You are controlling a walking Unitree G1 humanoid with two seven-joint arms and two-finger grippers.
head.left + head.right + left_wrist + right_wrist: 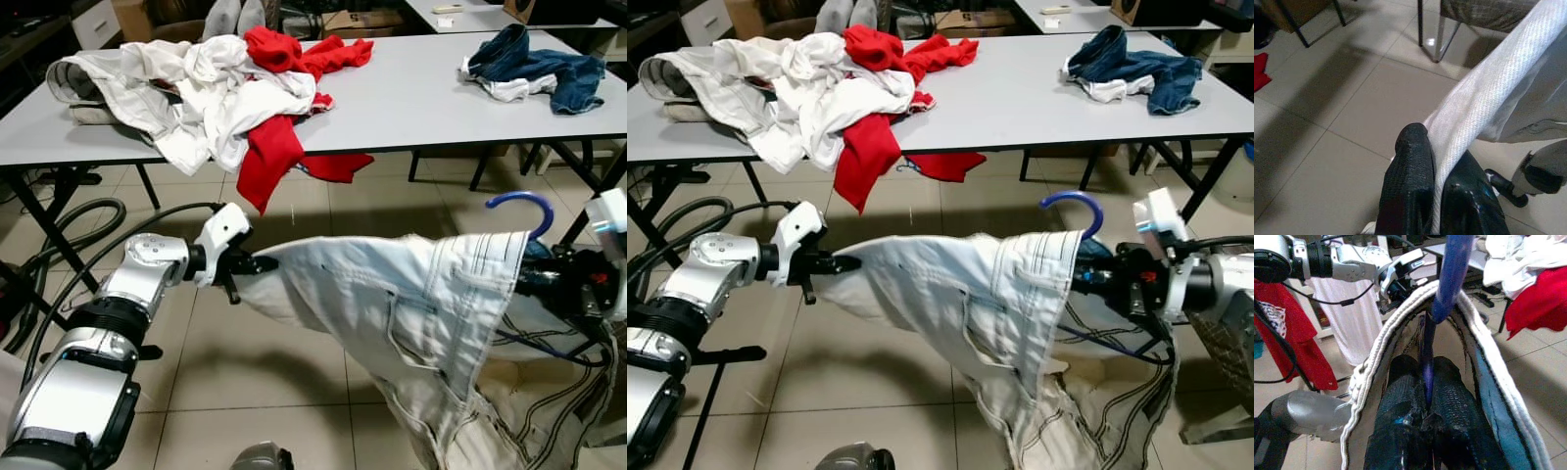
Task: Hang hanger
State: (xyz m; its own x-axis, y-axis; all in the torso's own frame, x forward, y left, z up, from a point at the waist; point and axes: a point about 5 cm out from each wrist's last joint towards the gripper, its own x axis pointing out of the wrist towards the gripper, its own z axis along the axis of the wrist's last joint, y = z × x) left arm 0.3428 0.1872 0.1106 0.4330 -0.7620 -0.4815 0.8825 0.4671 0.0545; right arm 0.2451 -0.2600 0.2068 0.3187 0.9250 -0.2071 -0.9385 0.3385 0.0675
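Stretching level between the two arms above the tiled floor (294, 392), pale jeans (392, 294) with long axis across the robot, left to right; rest of the cloth sagging toward the floor at the right end. Poking up from that right end, blue hanger (521, 206), hook uppermost, curling over toward the left. Reaching in from the left with forearm raised and wrist bent inward, left gripper (263, 262), clamped on the jeans' left edge. Coming in from the right at about the same height, right gripper (1095, 278), at the jeans' waistband below the hook. Standing behind and well apart, grey table (411, 98) with a white and red clothes heap (216, 88) at its left, one red piece hanging over the front edge, and a blue denim pile (534, 69) at its right. Lying on the floor at far left, black hoses (69, 235).

Seen along the left wrist: fingers (1410, 186) pinched tight on a fold of the white twill, running up and away from them; metal chair legs (1437, 34) on the tiles beyond.

Seen along the right wrist: fingers (1400, 416) closed on the hanger's blue stem (1452, 274), standing straight up between them, inside the waistband (1381, 352) ringed around; left gripper visible beyond at the band's far edge; red cloth off to either side.
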